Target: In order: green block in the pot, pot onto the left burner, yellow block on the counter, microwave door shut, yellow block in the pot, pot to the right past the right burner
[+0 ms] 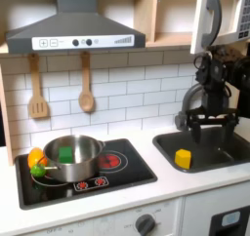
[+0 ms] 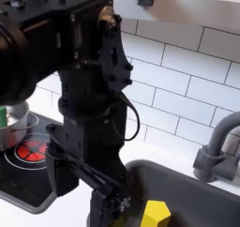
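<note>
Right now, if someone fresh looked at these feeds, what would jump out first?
The black arm over the sink, its tool hanging to one side of the yellow block that sits in the basin at the first exterior view's right. Next, the shiny pot on the stove's left burner, with the green block inside it and a rounded yellow-green-orange toy beside its left side.
</note>
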